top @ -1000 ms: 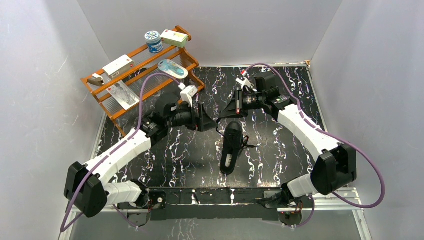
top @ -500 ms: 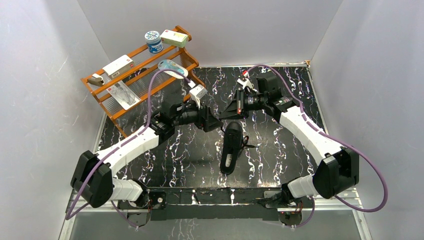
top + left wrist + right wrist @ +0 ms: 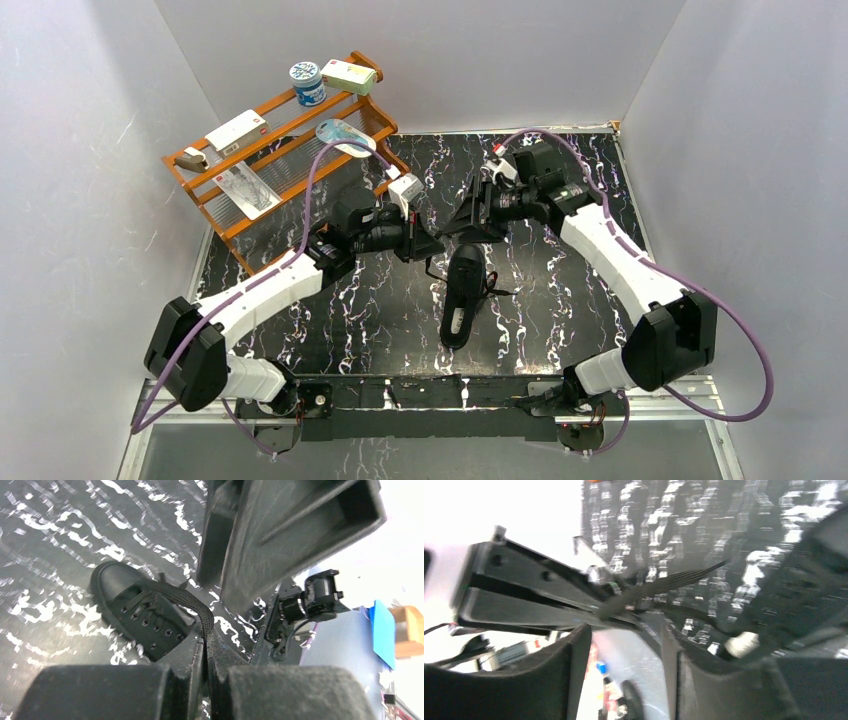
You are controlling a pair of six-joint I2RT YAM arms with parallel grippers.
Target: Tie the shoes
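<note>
The black sneaker (image 3: 461,292) lies mid-desk (image 3: 570,300), toe toward the far edge. The left tool (image 3: 205,650) is closed narrow on one lace (image 3: 186,598), holding it raised above the shoe. The right tool (image 3: 624,632) stands parted and holds nothing; the lace runs just beyond its fingertips.

Step in hand, as judged: lace handover. The next move calls for the right tool to back away from the lace.

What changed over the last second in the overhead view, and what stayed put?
The left tool, now shut on a black lace, swung rightward toward the right tool, narrowing the gap between them just beyond the toe of the sneaker. The right tool edged slightly right. The left tool newly closed on the lace, and the right tool opened. The sneaker and the wooden rack stayed where they were.
</note>
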